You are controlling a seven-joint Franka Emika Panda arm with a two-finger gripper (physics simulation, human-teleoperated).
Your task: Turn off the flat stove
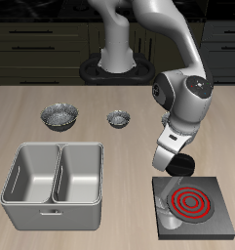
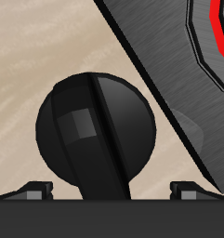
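Near the table's front edge lies the flat stove (image 1: pixel 195 205), its rings glowing red. The gripper (image 1: pixel 174 185) hangs low over the stove's back corner, arm bent down from the base; its fingers are spread. The grey double-basin tray (image 1: pixel 53 184) shows nothing inside. Farther back stand two small bowls (image 1: pixel 59 116), bare table between.

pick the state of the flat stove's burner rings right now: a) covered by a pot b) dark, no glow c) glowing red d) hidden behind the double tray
c: the spiral rings on the flat stove glow bright red in the exterior view, and a red arc shows in the wrist view too, so it is not yet off.
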